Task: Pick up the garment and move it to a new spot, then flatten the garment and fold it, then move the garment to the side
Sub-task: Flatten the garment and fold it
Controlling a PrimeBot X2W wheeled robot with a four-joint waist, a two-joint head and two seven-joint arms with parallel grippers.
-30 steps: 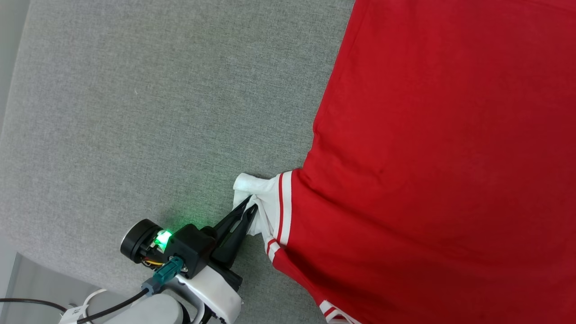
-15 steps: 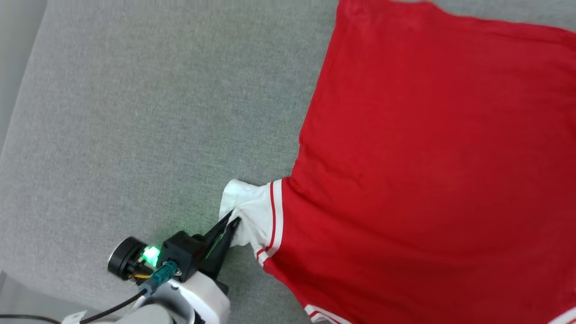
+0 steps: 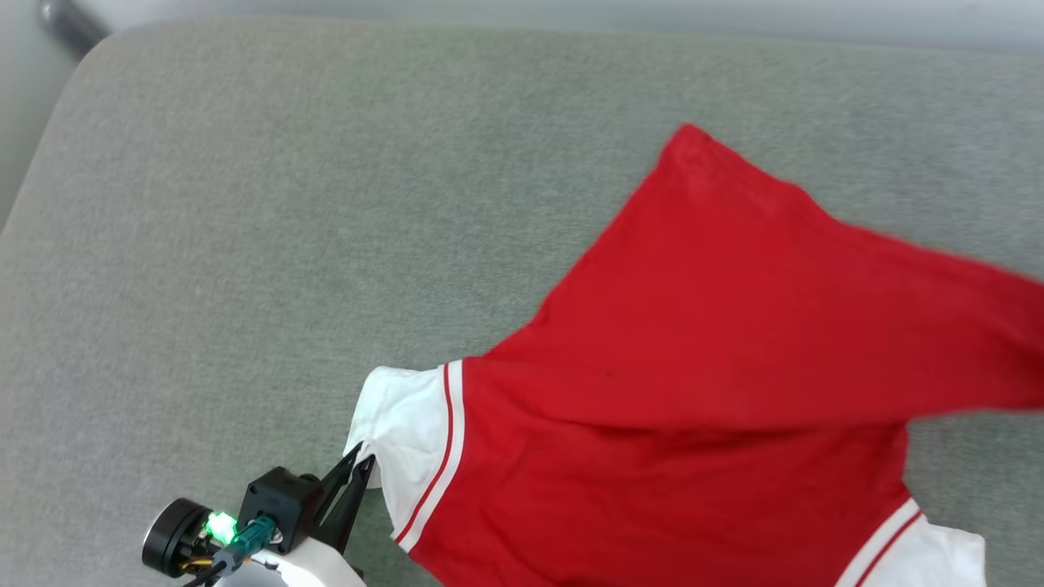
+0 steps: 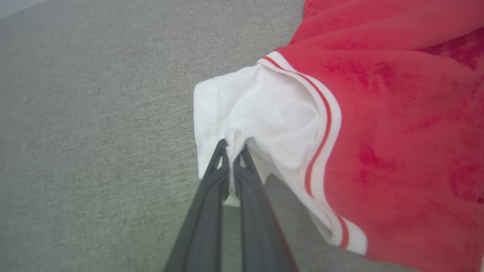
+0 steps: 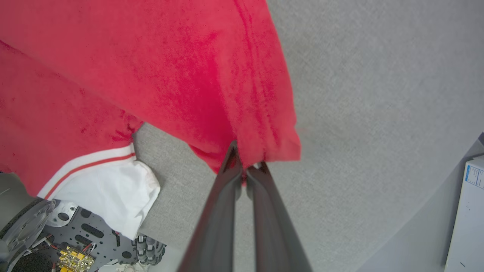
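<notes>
**Garment pinched at sleeve and hem, slung between both arms**

Garment sits on the near right part of the grey surface in the head view, plain red side up, with no lettering visible. Part of it rests on the surface and part is raised.

The left gripper is clenched on a small tuck of the white sleeve on the robot's left, close to the sleeve's open edge. Its fingers sit low, near the surface. The right gripper is clenched as well, biting a red hemmed corner of the body and holding it clear of the surface. From that corner a broad red panel slopes across the shirt's lower half. In the head view it looks blurred where it meets the right edge. The other white sleeve hangs slack just beside the robot's base.

The two grips are well apart, one at a sleeve and one at the hem. That looks chosen so the arms can pull the jersey taut and lay it out in one sheet rather than drag a bundle. My reading is that the move to a new spot, or the spreading that follows, is under way, and folding has not begun.

The left hold looks the weaker one. It has only a thin pinch of sleeve, which could slip out under tension.
</notes>
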